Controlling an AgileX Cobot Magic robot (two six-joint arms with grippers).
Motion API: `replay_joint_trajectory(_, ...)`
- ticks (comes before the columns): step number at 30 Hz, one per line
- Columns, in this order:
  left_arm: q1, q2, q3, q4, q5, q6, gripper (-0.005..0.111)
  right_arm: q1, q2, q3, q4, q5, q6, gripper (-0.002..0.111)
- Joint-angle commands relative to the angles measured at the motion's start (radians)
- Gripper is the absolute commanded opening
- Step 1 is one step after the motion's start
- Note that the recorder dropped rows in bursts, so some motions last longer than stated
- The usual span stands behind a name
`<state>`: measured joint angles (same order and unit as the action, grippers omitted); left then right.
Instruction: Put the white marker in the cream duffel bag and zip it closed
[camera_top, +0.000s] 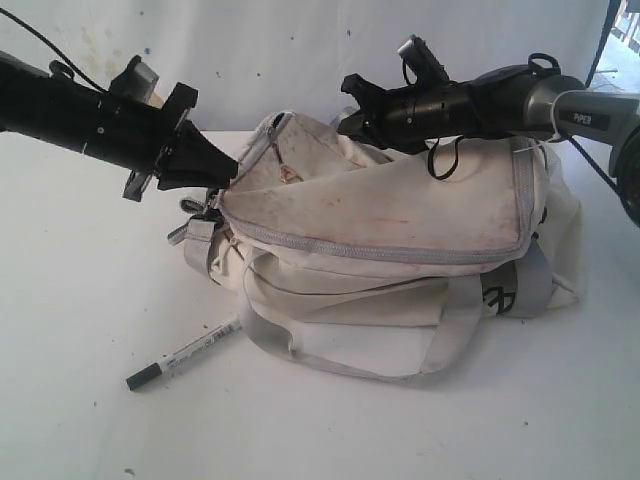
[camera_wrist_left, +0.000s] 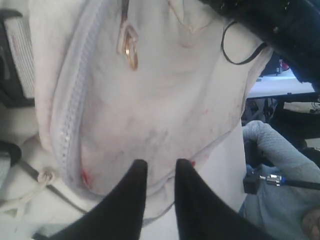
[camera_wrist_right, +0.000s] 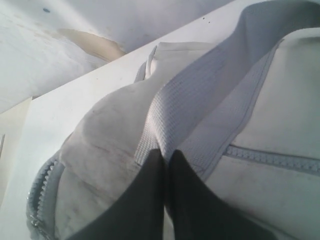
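— The slim white marker with a black cap lies on the white counter, just beside the front left of the cream fabric duffel bag.
— The left tool is narrowly open at the flap. The right tool is pressed closed at the grey webbing strap.
— If the flap sags, the opening could close and block the marker.

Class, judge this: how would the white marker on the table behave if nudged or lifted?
The white marker looks round-barrelled, so a sideways nudge would probably roll it across the table. Slim and rigid-looking, it should lift without bending, though its smooth barrel might slip.
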<state>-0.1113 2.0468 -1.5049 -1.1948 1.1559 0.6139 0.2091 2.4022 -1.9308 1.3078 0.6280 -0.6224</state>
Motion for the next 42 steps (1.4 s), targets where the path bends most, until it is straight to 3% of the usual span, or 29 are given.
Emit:
replay_joint_trajectory(1,-0.033,-0.014,-0.057,-0.007,-0.070,-0.026,0.038,-0.010,-0.015,0.000,0.002,0.026,-0.010,0.000)
replay_joint_trajectory(5,-0.098,-0.003,-0.092,0.005,-0.203,-0.030,0.042,-0.010,-0.015,0.000,0.002,0.051,-0.048,0.000)
replay_joint_trajectory(8,-0.127,0.020,-0.106,0.064,-0.249,-0.120,0.046,-0.010,-0.015,0.000,0.002,0.065,-0.053,0.000)
replay_joint_trajectory(13,-0.134,0.057,-0.114,0.079,-0.299,-0.125,0.064,-0.010,-0.015,0.000,0.002,0.073,-0.054,0.000)
replay_joint_trajectory(16,-0.135,0.057,-0.114,0.105,-0.377,-0.125,0.064,-0.010,-0.015,0.000,0.002,0.078,-0.054,0.000)
replay_joint_trajectory(22,-0.173,0.059,-0.114,0.123,-0.408,-0.110,0.064,0.000,-0.015,-0.002,0.007,0.097,-0.179,0.000)
replay_joint_trajectory(27,-0.197,0.069,-0.114,0.239,-0.453,-0.226,0.064,0.002,-0.015,-0.002,0.114,0.140,-0.228,0.000)
replay_joint_trajectory(42,-0.249,0.110,-0.114,0.167,-0.575,-0.254,0.064,0.002,-0.015,-0.002,0.221,0.234,-0.344,0.000)
